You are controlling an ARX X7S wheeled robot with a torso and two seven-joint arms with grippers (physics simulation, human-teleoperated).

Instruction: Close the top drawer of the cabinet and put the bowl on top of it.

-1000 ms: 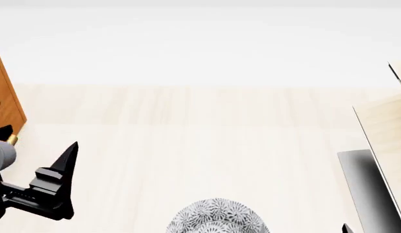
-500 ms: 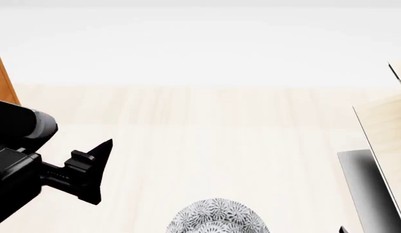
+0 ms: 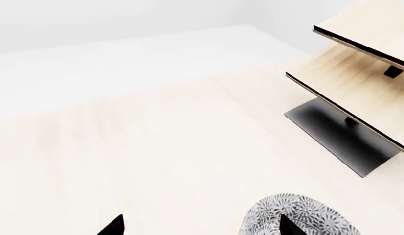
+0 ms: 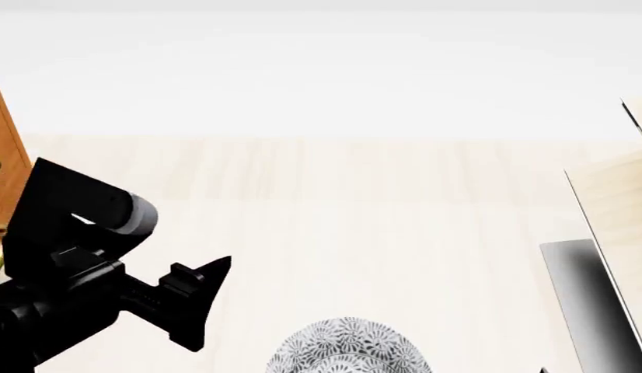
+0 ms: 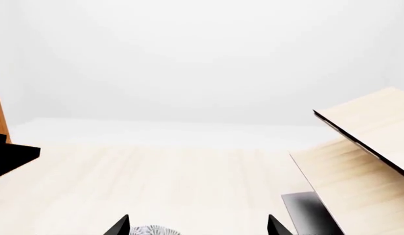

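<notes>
On the pale wood floor (image 4: 332,233), the patterned bowl (image 4: 348,347) is sitting at the head view's bottom edge, only partly showing. To its left the left claw (image 4: 197,303) is hanging above the floor, near the bowl but apart from it; its wrist view is showing two finger tips (image 3: 112,226) standing wide apart, holding nothing. The right claw (image 5: 196,226) is also spread open, with the bowl peeking between its tips. At far left the orange-brown cabinet (image 4: 1,148) is showing only an edge. At right the light-wood shelf unit (image 4: 612,210) is standing on its dark base.
</notes>
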